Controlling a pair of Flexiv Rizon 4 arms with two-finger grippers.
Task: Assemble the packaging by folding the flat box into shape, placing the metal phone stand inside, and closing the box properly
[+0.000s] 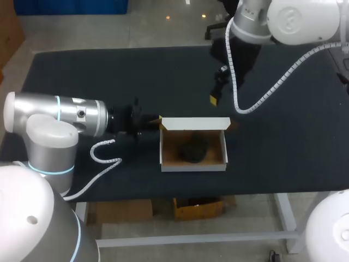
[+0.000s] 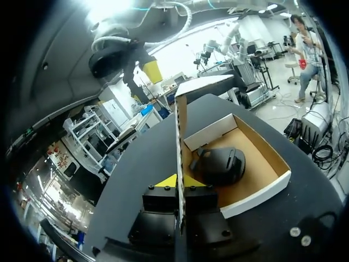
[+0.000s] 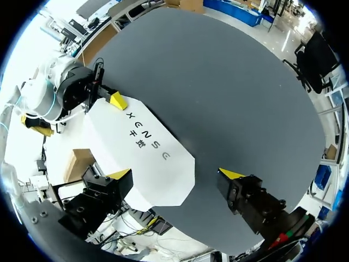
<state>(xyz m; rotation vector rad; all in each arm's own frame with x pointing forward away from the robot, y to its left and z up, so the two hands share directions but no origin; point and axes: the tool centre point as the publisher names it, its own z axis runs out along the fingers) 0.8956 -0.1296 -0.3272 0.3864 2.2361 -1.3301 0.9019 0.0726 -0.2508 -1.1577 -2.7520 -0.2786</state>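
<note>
Black table (image 1: pixel 283 153), open box (image 1: pixel 193 124), stand (image 1: pixel 194 148) inside

The flat white cardboard lid (image 3: pixel 163 174) of the box has dark print on its outer side, seen in the right wrist view. One row of five big letters (image 3: pixel 148 136) runs slanted across the lid. Two small signs (image 3: pixel 136 138) sit just beside that row, about at its middle. This is the only print on the black tabletop (image 3: pixel 229 82). In the head view and the left wrist view no words or numbers can be read on the box.
</note>
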